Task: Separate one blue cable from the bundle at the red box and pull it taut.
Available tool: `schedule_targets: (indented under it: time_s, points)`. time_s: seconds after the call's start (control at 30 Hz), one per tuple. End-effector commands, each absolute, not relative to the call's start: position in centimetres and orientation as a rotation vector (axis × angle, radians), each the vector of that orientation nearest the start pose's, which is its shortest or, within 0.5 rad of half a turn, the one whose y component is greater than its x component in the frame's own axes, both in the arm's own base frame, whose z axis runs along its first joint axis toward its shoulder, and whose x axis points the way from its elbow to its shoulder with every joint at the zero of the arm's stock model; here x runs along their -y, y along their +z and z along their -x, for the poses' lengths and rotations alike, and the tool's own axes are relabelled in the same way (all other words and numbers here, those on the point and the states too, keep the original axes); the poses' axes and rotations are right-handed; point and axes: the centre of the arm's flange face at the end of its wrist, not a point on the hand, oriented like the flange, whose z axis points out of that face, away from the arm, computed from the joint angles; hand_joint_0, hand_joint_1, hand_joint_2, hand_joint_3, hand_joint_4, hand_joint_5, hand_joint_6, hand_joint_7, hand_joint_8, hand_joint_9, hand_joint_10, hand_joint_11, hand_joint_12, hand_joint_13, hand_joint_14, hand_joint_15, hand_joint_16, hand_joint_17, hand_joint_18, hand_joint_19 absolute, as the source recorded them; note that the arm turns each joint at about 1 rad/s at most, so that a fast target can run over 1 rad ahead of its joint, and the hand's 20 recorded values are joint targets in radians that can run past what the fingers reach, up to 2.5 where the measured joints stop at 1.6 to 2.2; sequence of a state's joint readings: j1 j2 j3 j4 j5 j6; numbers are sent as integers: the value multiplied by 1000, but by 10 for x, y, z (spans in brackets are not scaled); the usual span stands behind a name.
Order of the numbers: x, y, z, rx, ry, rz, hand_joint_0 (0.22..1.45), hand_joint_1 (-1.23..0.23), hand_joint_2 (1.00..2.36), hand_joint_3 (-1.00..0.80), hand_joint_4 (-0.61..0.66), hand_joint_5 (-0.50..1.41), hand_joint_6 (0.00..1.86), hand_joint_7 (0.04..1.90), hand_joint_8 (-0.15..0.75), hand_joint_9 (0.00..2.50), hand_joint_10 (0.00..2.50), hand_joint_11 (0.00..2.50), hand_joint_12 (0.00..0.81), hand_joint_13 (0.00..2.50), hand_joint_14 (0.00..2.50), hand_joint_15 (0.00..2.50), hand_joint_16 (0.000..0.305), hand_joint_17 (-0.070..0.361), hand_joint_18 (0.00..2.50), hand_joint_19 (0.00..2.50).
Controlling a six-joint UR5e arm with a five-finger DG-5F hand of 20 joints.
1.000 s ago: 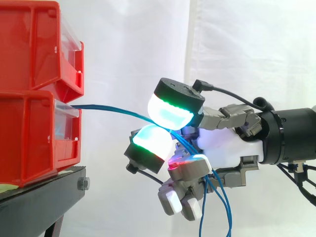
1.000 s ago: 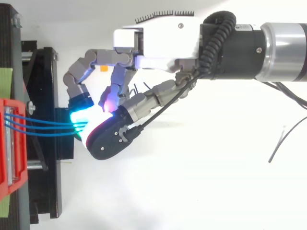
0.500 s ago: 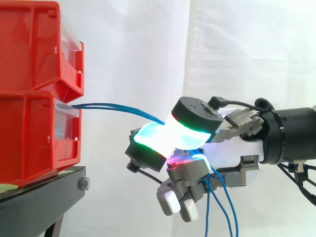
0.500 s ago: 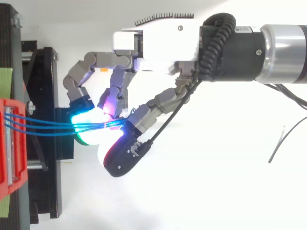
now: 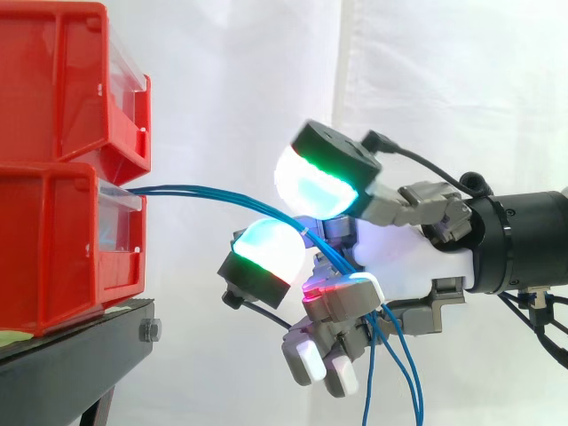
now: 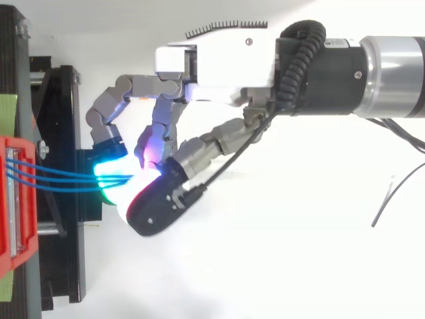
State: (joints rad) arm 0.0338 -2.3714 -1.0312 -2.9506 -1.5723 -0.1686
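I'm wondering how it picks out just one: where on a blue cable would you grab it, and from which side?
Probably on the free span near the red box. There the top view shows the blue cables fanned apart, while toward the hand they bunch together. Come in from an outer side of the fan and take an edge cable, so the neighbouring ones are left alone.

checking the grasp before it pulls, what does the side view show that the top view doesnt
Side view: the blue cables leave the lower red bin, pass between two glowing pads that stand apart, then drop through the curled fingers. Top view: three cables fan out at the bin and converge at the hand. Both: the bundle runs together from bin to hand, none separated.
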Motion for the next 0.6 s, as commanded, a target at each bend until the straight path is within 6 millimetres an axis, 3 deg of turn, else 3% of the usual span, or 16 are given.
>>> schedule_targets:
  time_s: [0.0, 0.27, 0.43, 0.57]
  points:
    - [107, 251, -780, -1365, 1079, -1112, 571, -549, 1000, -500, 12, -148, 804, 1130, 275, 1281, 31, 1223, 372, 967, 26, 734, 48, 109, 896, 839]
    - [106, 252, -781, -1352, 1100, -1134, 633, -590, 1003, -455, -5, -157, 800, 1099, 274, 1257, 30, 1229, 371, 959, 28, 740, 48, 108, 880, 858]
    - [106, 252, -781, -1348, 1109, -1142, 627, -758, 1015, -241, 2, -186, 827, 1098, 274, 1190, 30, 1231, 383, 940, 27, 734, 50, 114, 885, 844]
    - [106, 252, -781, -1349, 1109, -1143, 695, -849, 1013, -296, -48, -197, 846, 1061, 260, 1150, 28, 1254, 375, 907, 28, 724, 49, 110, 852, 811]
